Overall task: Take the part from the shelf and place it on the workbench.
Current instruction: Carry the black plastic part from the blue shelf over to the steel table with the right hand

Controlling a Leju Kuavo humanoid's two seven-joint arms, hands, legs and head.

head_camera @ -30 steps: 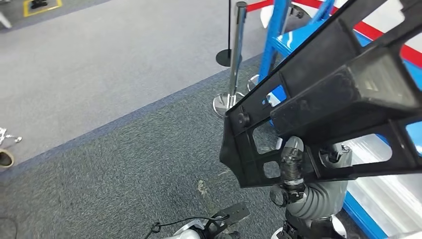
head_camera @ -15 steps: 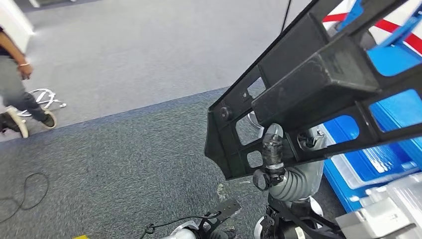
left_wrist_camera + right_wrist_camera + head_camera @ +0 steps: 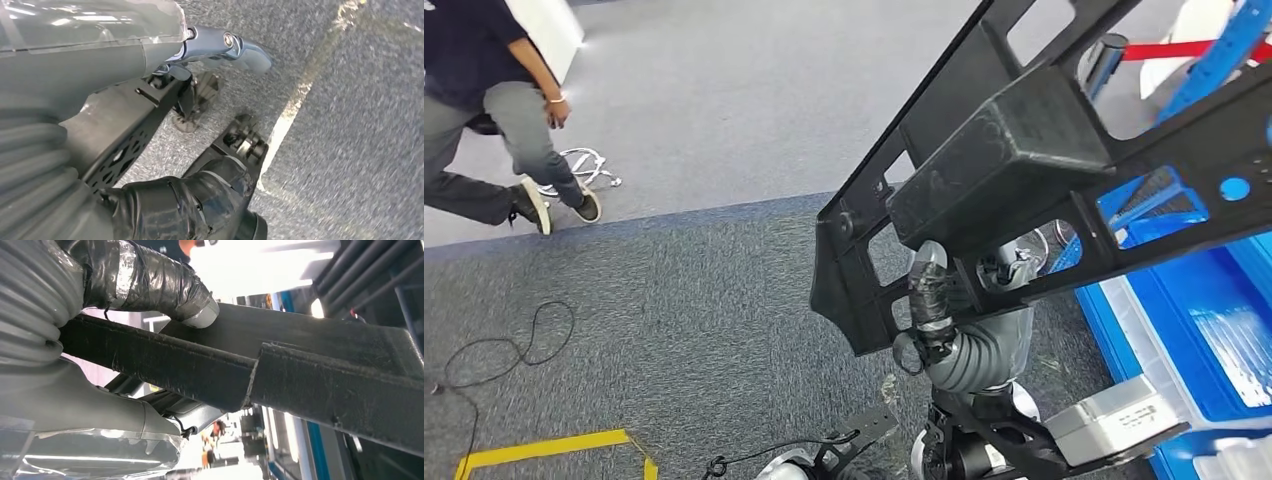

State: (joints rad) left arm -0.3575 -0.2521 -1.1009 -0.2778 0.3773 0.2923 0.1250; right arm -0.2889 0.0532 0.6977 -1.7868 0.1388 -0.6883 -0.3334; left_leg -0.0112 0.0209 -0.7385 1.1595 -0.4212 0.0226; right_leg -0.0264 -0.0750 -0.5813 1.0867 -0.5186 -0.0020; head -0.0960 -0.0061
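While the robot stands on the grey carpet (image 3: 674,330) with the blue shelf (image 3: 1194,320) just to its right, the right hand (image 3: 944,300) grips the black part (image 3: 1014,170), a long open frame with cut-outs, and carries it high in front of the body. In the right wrist view a taped thumb (image 3: 165,285) presses on one face of the part's bar (image 3: 300,375) while the rest of the hand lies under it, so the fingers are clenched on the part. The left hand (image 3: 200,195) hangs low over the carpet; whether its fingers are curled or loose I cannot tell.

No desk shows from here, so placing is judged to be some way off.

The risks, as I read them: the part is long and held near one end, so it could twist or slip in the hand as the body moves. Its far end reaches out above the shelf and could strike the shelf's blue uprights. A person (image 3: 494,110) is on the far side of the carpet from the shelf, and a cable (image 3: 514,345) lies on the carpet well to the left of the part; either could be met while walking.
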